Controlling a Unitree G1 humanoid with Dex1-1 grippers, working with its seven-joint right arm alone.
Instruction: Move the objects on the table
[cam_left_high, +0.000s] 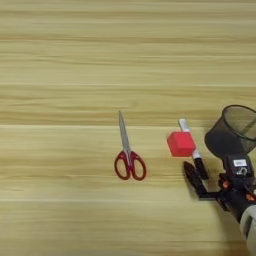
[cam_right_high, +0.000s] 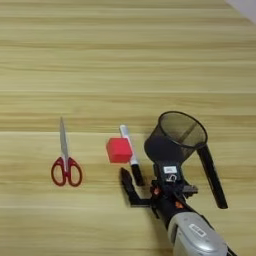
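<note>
On the light wooden table (cam_left_high: 75, 75) a small red cube (cam_right_high: 119, 150) sits against a slim white marker (cam_right_high: 127, 141) whose black cap (cam_right_high: 136, 175) points toward me. A slim black marker (cam_right_high: 212, 171) lies to the right of a mesh cup. My right gripper (cam_right_high: 146, 174) comes in from the bottom right, open and low over the table. Its left black finger (cam_right_high: 127, 187) lies just left of the marker's cap, so the cap end sits between the jaws. Nothing is gripped.
A black mesh pen cup (cam_right_high: 177, 135) stands upright just behind the gripper, its mouth facing up. Red-handled scissors (cam_left_high: 129, 155) lie shut to the left, blades pointing away.
</note>
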